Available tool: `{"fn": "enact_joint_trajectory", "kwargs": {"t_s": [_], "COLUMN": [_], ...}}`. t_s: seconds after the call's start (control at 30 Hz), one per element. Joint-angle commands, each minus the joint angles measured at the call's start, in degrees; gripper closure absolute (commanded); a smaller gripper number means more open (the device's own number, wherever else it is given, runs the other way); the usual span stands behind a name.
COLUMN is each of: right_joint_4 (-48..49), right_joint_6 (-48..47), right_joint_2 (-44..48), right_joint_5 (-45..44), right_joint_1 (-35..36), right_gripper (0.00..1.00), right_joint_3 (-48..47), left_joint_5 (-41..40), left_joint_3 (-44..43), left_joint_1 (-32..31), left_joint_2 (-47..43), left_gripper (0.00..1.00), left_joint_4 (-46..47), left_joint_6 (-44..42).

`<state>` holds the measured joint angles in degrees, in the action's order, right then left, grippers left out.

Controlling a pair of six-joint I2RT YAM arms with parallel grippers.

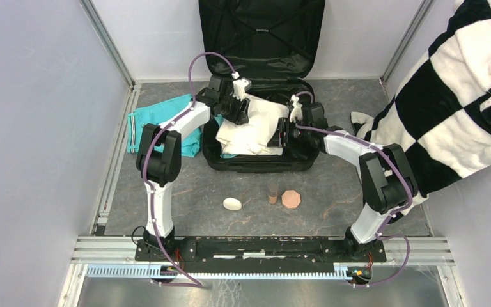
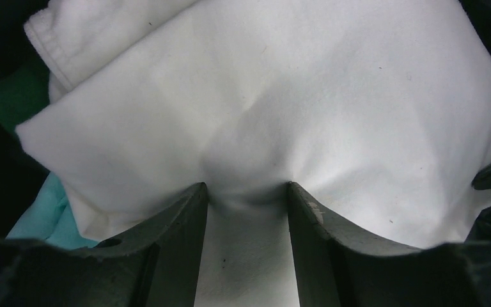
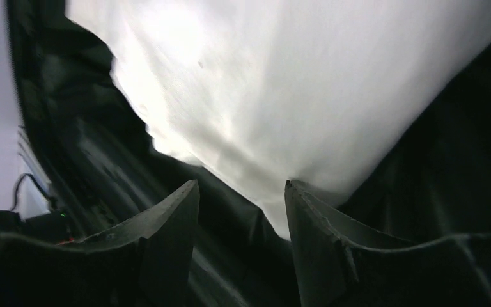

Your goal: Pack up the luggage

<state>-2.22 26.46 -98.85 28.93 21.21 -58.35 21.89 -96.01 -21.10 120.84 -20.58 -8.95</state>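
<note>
The black luggage (image 1: 256,165) lies open at the back of the table, its lid (image 1: 262,32) upright against the wall. A white cloth (image 1: 256,125) lies crumpled inside it. My left gripper (image 1: 236,107) is open, its fingertips pressed down into the white cloth (image 2: 294,96), which dimples between them (image 2: 246,188). My right gripper (image 1: 286,132) is open at the cloth's right edge inside the luggage; its right fingertip (image 3: 294,192) touches the white cloth (image 3: 294,77), and the black lining (image 3: 70,128) shows between the jaws (image 3: 241,187).
A teal garment (image 1: 163,121) lies left of the luggage, and another teal piece is under the white cloth (image 2: 45,211). A white egg-shaped item (image 1: 232,203), a brown cylinder (image 1: 272,194) and a pink octagonal piece (image 1: 291,199) sit on the table in front. A black-and-white checkered cloth (image 1: 460,96) hangs at the right.
</note>
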Motion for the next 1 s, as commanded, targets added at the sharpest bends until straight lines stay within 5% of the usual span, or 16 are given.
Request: {"fn": "enact_joint_trajectory", "kwargs": {"t_s": [0.0, 0.2, 0.33, 0.6, 0.97], "right_joint_4": [3.37, 3.83, 0.28, -0.94, -0.9], "right_joint_6": [4.65, 9.21, 8.72, 3.99, 1.72], "right_joint_2": [2.03, -8.87, -17.44, -19.37, -9.38], "right_joint_5": [4.49, 6.21, 2.96, -2.29, -6.08], "right_joint_1": [-1.61, -1.28, -0.56, 1.52, 4.32], "right_gripper": [0.41, 0.39, 0.38, 0.33, 0.26], "right_joint_3": [-9.37, -23.7, -29.85, -27.91, -26.91], "left_joint_5": [-3.75, -2.44, -3.36, -5.94, -17.76], "left_joint_3": [2.52, -1.1, 0.31, 14.54, 15.8], "left_joint_1": [0.16, 2.62, 7.73, 20.75, 18.84], "left_joint_2": [-4.62, -16.01, -23.4, -26.43, -17.44], "left_gripper": [0.38, 0.07, 0.01, 0.0, 0.0], "left_joint_4": [-1.31, -6.62, -9.02, -6.35, -0.47], "left_joint_6": [-2.48, -1.27, 0.24, 2.44, 8.37]}}
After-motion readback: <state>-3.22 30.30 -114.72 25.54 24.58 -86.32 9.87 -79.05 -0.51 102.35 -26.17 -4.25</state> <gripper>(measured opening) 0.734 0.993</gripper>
